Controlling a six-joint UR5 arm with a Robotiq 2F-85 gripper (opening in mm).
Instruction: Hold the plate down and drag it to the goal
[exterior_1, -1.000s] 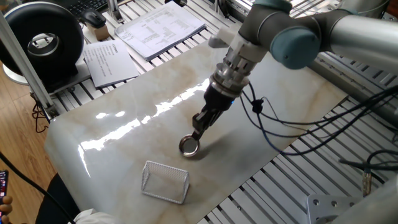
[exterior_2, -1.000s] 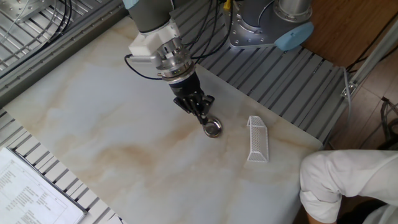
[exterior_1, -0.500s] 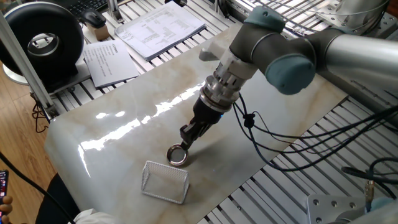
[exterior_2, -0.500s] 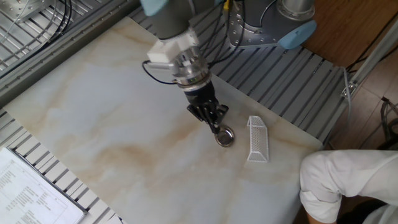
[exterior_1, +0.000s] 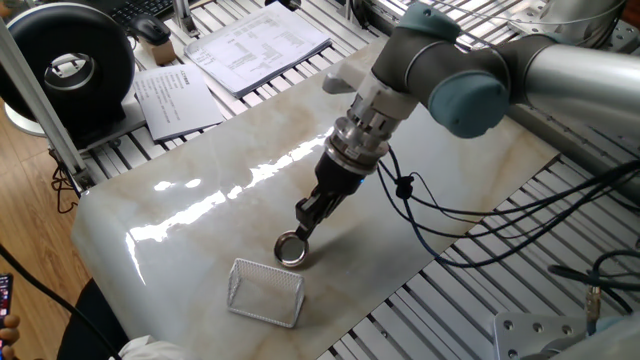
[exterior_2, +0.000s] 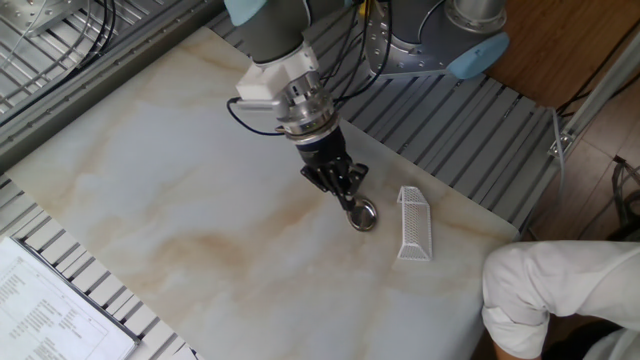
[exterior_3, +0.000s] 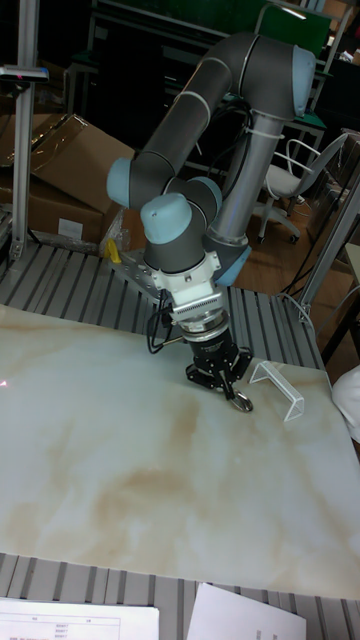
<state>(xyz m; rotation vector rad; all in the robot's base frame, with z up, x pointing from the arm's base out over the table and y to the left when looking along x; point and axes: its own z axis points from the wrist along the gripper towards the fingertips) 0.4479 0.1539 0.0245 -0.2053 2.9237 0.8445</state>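
While the plate (exterior_1: 292, 249) tilts over the marble-patterned tabletop (exterior_1: 200, 220) just beside the goal (exterior_1: 266, 291) near one edge but not yet inside, the clenched pincer (exterior_1: 303, 229) grips the rim, leaving only a short final drag in a cluttered workshop.

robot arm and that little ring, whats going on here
A single arm is sliding a small silver plate across the marble table toward a wire-mesh tray, the goal. The gripper points down at the plate's rim on the side away from the tray, fingers close together. The plate is held tilted by its rim just short of the tray's near wall, not inside it, so the drag looks nearly done but unfinished.
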